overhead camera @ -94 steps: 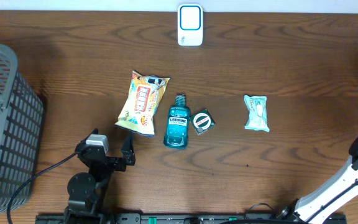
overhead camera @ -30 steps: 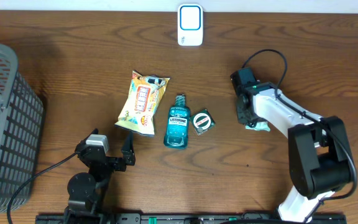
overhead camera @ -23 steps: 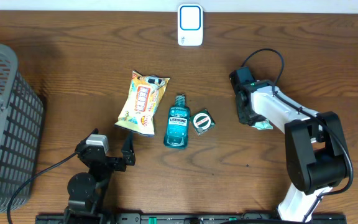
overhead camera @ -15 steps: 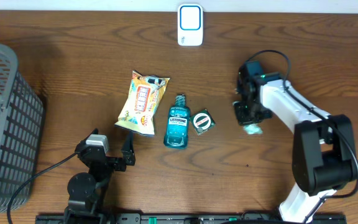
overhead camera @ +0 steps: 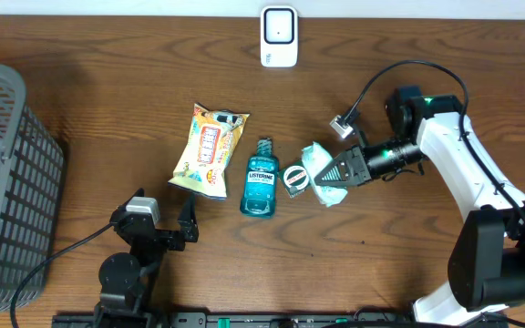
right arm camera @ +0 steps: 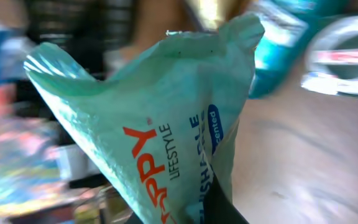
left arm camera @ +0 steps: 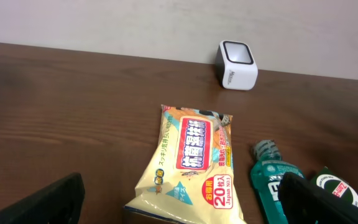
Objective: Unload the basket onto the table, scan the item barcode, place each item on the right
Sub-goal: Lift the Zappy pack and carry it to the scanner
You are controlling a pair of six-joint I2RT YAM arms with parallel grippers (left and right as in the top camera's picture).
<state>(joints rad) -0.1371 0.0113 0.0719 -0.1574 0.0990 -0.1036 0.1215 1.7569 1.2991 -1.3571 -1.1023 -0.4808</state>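
Observation:
A mint-green packet point(overhead camera: 321, 175) with red and blue print hangs above the table, pinched at one end by my right gripper point(overhead camera: 337, 170), which is shut on it. In the right wrist view the packet point(right arm camera: 166, 137) fills the frame, and one dark finger point(right arm camera: 221, 208) shows at its lower edge. The white barcode scanner point(overhead camera: 279, 36) stands at the far edge of the table, well away from the packet. My left gripper point(overhead camera: 167, 226) rests open near the front left, and its dark fingers point(left arm camera: 42, 202) frame the view with nothing between them.
A yellow wipes pack point(overhead camera: 210, 150), a teal Listerine bottle point(overhead camera: 261, 179) and a small round green-and-black item point(overhead camera: 297, 178) lie mid-table, just left of the held packet. A grey mesh basket point(overhead camera: 7, 182) stands at the left edge.
My right gripper closed on the mint-green packet, lifted it off the table at the right and carried it left towards the round item. The left arm has not moved.

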